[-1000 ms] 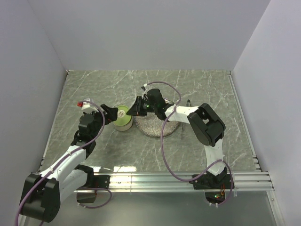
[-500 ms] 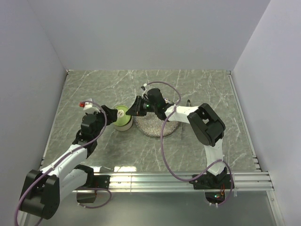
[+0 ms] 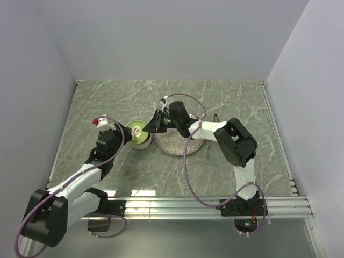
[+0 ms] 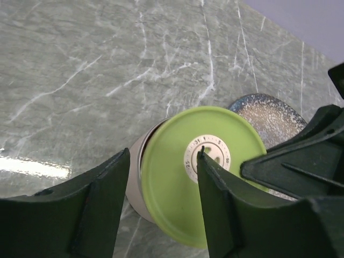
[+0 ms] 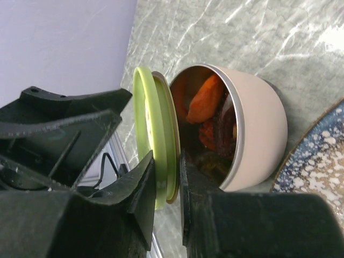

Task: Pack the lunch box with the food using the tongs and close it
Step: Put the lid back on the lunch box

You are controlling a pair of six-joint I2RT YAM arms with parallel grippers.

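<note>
The lunch box point(image 5: 258, 134) is a small steel tin on the table with the food point(image 5: 207, 99), orange chunks and dark strips, inside. Its green lid point(image 5: 156, 134) stands tilted against the tin's open mouth. My right gripper point(image 5: 167, 166) is shut on the lid's rim. In the left wrist view the lid point(image 4: 177, 188) covers most of the tin point(image 4: 135, 185). My left gripper point(image 4: 163, 156) is open and straddles the tin's side and the lid's edge, with a gap at the tin wall. A slim grey strip that looks like the tongs point(image 3: 215, 116) lies by the right arm.
The speckled grey plate point(image 3: 180, 145) lies just right of the lunch box point(image 3: 141, 137), under the right arm. Both grippers crowd the tin from opposite sides, the left gripper point(image 3: 124, 131) and the right gripper point(image 3: 150, 124). Walls enclose the table on three sides.
My left gripper has moved in toward the lunch box and its jaws have narrowed around it. The right gripper has kept hold of the lid at the tin.
</note>
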